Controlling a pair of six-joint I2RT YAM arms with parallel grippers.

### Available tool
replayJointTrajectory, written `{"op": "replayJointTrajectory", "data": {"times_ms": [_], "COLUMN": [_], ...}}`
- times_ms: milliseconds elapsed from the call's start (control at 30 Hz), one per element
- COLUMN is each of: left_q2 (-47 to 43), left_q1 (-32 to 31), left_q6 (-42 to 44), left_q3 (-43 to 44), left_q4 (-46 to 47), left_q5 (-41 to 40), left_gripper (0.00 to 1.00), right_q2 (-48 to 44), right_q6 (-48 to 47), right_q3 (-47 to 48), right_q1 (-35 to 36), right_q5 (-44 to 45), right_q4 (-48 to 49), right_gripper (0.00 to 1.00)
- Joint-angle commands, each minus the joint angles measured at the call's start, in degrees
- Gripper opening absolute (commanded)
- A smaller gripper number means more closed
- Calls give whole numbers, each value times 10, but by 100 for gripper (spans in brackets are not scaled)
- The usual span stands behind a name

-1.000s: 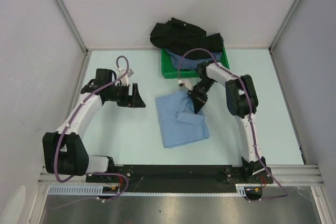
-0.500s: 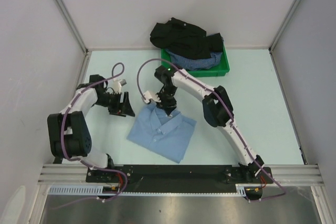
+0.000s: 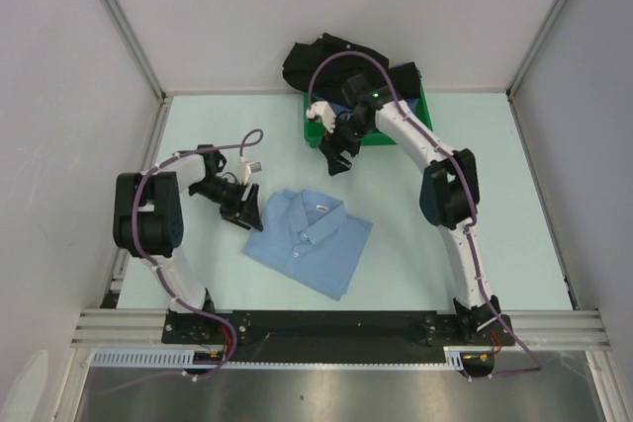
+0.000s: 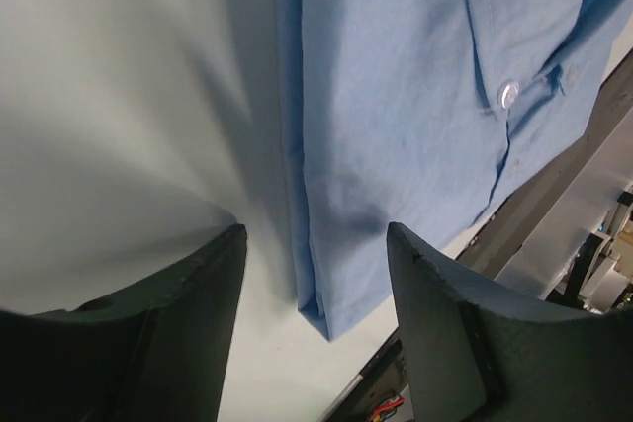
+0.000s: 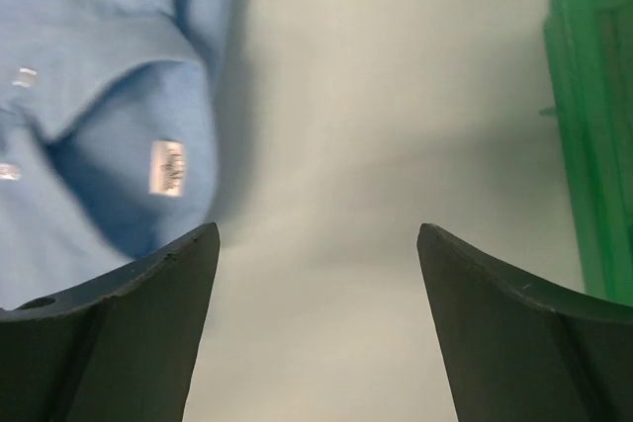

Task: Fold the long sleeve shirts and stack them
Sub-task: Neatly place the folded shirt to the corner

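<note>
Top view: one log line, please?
light blue cloth shirt: folded | left gripper: open, beside it | right gripper: open, empty, near green plastic tray

right tool (image 3: 334,160) opened, lifted off blue shirt (image 3: 312,244)

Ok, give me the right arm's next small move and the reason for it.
Probably lift the right gripper over the green tray and lower it toward the black shirt. The blue shirt lies folded on the table, the right jaws stand open with nothing between them just in front of the tray, and the black shirt is draped unfolded over the tray's far edge.
</note>
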Motion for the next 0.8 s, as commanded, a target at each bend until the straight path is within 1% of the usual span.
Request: {"op": "replayJointTrajectory", "data": {"times_ms": [0,33,100,200,233,300,333,400,433,500,567,667,767], "left_q2": [41,47,54,67,72,78,84,89,90,89,78,75,89], "left_q1": [-34,-40,-59,-78,-83,-92,-94,-94,-94,-93,-86,-54,-17], "left_q6": [-40,-44,-51,-58,-61,-73,-80,-99,-105,-124,-148,-165,-154], "left_q3": [26,28,28,32,32,33,33,39,43,60,71,107,167], "left_q4": [58,63,78,88,92,103,110,124,127,134,144,140,117], "left_q5": [-6,-8,-21,-13,-15,-17,-21,-23,-27,-33,-45,-62,-92], "left_gripper": [63,62,60,56,52,47,41,31,18,0,0,0,0], "right_q2": [-114,-124,-153,-188,-196,-216,-222,-232,-242,-249,-257,-268,-272], "right_q6": [153,166,198,226,232,246,250,260,262,267,268,265,264], "right_q3": [-57,-70,-97,-148,-170,-185,-198,-208,-211,-222,-229,-235,-240], "right_q1": [-37,-54,-67,-99,-105,-128,-136,-156,-161,-181,-191,-211,-232], "right_q5": [-93,-100,-107,-112,-110,-112,-111,-112,-112,-112,-109,-104,-101], "right_q4": [29,29,32,36,37,37,38,38,37,38,38,38,37], "right_gripper": [88,89,91,91,92,92,92,93,92,92,92,92,92]}}
